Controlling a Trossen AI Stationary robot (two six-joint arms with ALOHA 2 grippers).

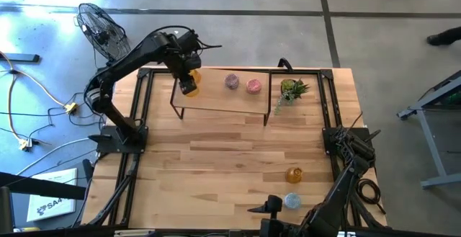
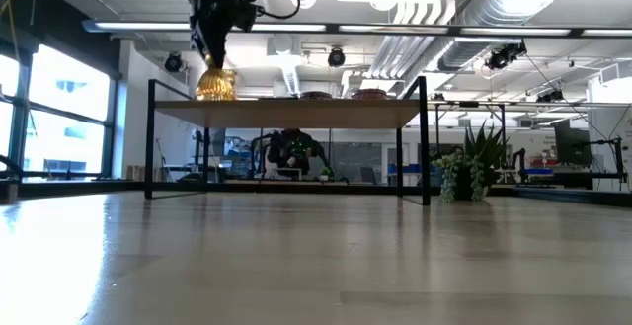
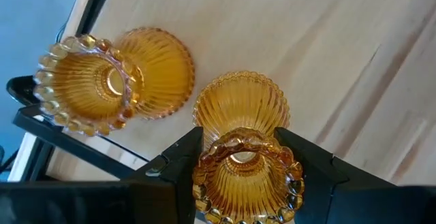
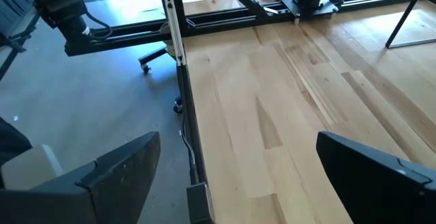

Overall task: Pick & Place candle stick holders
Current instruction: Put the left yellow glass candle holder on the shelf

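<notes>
My left gripper (image 3: 242, 152) is over the left end of a raised wooden shelf (image 1: 216, 101) at the table's far side, shut on an amber glass candle stick holder (image 3: 242, 115). A second amber holder (image 3: 112, 81) stands upright on the shelf beside it, close to the shelf's edge. A purple holder and a pink one (image 1: 232, 82) (image 1: 253, 86) stand farther right on the shelf. Another amber holder (image 1: 294, 173) and a light blue one (image 1: 292, 201) stand on the table near the right front. My right gripper (image 4: 238, 176) hangs open over the table's near edge, with nothing between its fingers. My left gripper pinches the amber holder's upper cup, just under its beaded rim (image 3: 208, 176), between its two fingers (image 3: 184, 152). The fingers come from above, pointing steeply down. The holder hangs upright below them, its ribbed base (image 2: 215, 88) at shelf-top level; whether it rests there I cannot tell.
A small spiky green potted plant (image 1: 292, 89) stands on the table just right of the shelf. The shelf rests on thin black legs (image 2: 425, 137). Black frame rails (image 1: 140, 114) run along the table's left and right sides. Bare wood lies between the shelf and the near holders.
</notes>
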